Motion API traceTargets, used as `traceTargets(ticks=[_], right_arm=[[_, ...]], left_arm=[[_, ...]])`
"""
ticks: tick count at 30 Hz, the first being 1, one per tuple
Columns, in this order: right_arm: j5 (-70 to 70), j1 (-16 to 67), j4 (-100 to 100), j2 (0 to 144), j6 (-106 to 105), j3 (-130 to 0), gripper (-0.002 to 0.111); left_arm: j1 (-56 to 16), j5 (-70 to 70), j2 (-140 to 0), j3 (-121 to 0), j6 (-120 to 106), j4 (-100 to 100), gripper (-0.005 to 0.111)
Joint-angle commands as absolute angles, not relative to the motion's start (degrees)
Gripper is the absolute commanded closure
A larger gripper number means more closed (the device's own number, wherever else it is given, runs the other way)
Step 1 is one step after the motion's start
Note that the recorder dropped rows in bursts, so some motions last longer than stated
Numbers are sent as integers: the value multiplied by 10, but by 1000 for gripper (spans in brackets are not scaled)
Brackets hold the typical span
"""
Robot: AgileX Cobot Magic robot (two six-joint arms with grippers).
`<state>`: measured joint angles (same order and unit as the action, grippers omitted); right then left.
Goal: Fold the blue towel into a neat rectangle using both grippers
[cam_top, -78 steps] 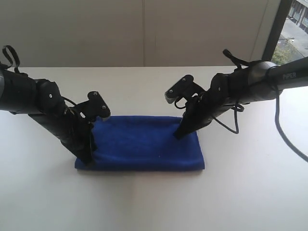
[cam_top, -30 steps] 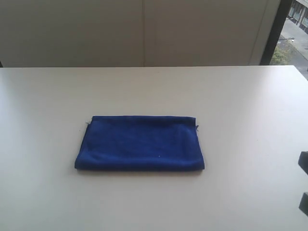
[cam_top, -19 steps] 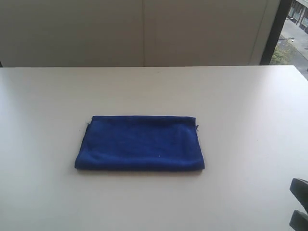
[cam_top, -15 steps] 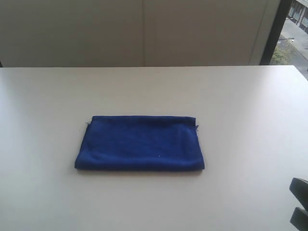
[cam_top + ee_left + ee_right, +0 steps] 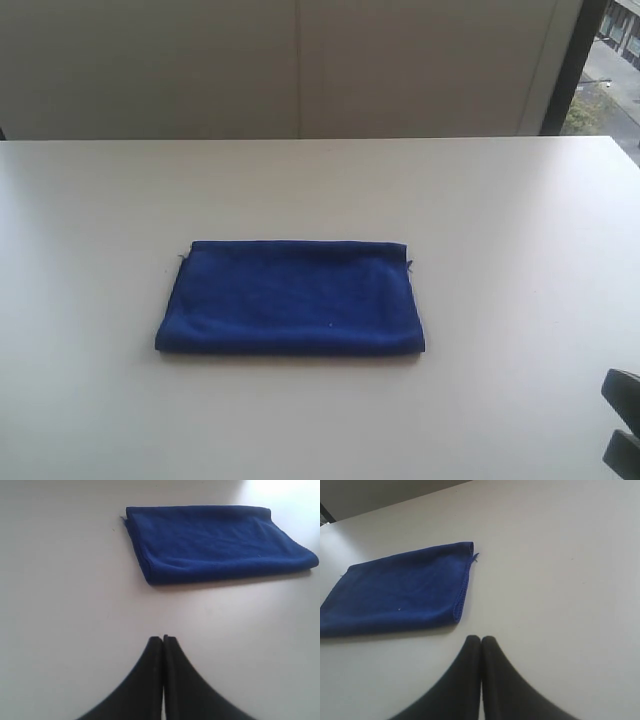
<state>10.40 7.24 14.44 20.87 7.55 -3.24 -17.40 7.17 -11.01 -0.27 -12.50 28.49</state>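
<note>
The blue towel (image 5: 290, 297) lies folded into a flat rectangle in the middle of the white table, with nothing touching it. It also shows in the left wrist view as the blue towel (image 5: 215, 542) and in the right wrist view as the blue towel (image 5: 400, 587). My left gripper (image 5: 163, 638) is shut and empty, its tips pressed together, well back from one short end of the towel. My right gripper (image 5: 480, 639) is shut and empty too, a little off the other short end. Only a black part of the right arm (image 5: 624, 424) shows at the exterior view's lower right edge.
The white table (image 5: 500, 220) spreads bare all round the towel. A pale wall (image 5: 300, 60) runs behind its far edge, with a dark window frame (image 5: 572, 60) at the back right.
Both arms have pulled off the towel, the left one out of the exterior view. Over the last second the black part at the lower right edge dropped a little lower. The towel has not moved.
</note>
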Motion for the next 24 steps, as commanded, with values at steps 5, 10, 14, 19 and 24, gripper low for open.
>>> traceTargets(ticks=[5,10,14,19,24], right_arm=[[95,69,144,209,77,-28,108],[95,69,144,209,77,-28,108],[95,69,144,209,77,-28,108],[95,69,144,209,77,-28,108],[95,69,144,209,77,-28,108]], left_arm=[[-173,72,-108,0,-120,294,107],[-173,72,-108,0,-121,293,107],[-173,72,-108,0,-112,289,107],[-173,64,-107,0,-87,253,107],[-173,48,-100,0,0,168,107]])
